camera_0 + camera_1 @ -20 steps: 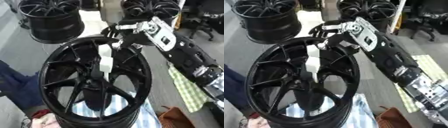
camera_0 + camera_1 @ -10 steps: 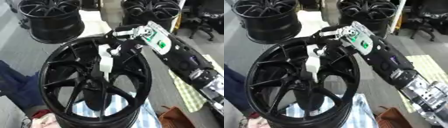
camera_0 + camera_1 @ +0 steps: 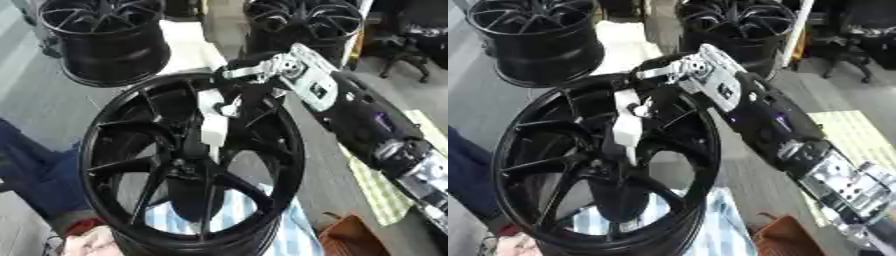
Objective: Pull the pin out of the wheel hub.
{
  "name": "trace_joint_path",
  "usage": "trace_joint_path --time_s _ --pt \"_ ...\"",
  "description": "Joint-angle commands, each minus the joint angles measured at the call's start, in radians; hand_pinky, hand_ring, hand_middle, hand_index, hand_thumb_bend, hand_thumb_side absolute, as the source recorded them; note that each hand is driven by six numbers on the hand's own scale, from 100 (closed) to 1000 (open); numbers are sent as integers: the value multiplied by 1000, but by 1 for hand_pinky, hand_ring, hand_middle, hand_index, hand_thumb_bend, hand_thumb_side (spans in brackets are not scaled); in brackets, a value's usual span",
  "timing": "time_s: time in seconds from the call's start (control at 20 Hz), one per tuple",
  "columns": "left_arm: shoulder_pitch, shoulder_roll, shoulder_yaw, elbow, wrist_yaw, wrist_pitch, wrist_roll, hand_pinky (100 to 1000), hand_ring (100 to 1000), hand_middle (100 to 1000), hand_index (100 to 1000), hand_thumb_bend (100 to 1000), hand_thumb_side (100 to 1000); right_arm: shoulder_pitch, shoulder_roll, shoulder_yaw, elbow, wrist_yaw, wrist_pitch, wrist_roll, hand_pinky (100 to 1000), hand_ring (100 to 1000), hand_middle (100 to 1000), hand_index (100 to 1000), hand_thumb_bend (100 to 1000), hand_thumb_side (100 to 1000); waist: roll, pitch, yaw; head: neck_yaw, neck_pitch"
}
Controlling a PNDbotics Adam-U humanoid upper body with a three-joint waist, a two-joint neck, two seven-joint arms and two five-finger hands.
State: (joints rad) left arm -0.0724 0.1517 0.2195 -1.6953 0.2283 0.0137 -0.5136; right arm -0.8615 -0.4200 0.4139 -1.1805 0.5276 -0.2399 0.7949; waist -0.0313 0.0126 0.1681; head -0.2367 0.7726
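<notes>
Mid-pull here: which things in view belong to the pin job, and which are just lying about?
Job:
- wheel hub, black, nearest
- white pin, standing in its centre
- right hand, at the pin's top; grip unclear

Lying about:
- two black wheels behind
- checked cloth under the hub
- brown bag
- office chair
</notes>
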Motion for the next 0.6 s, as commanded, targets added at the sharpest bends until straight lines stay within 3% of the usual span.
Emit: trace_joint_path --time_s 0.05,0.45,0.6 --pt "-17 8 -3 -23 6 1 -4 687 1000 656 808 100 842 -16 -5 -3 -7 26 -7 2 863 842 809 932 100 520 4 -5 5 -4 -3" --pt "-21 5 -6 -23 9 4 -7 686 1000 656 808 100 842 -13 3 -7 13 39 -18 -26 845 804 714 869 100 514 4 -3 12 -10 -3" --pt "-22 5 -6 -24 9 5 -7 687 1000 656 808 100 842 -12 5 -6 10 36 -22 -37 828 757 606 798 100 497 4 -3 13 -10 -3"
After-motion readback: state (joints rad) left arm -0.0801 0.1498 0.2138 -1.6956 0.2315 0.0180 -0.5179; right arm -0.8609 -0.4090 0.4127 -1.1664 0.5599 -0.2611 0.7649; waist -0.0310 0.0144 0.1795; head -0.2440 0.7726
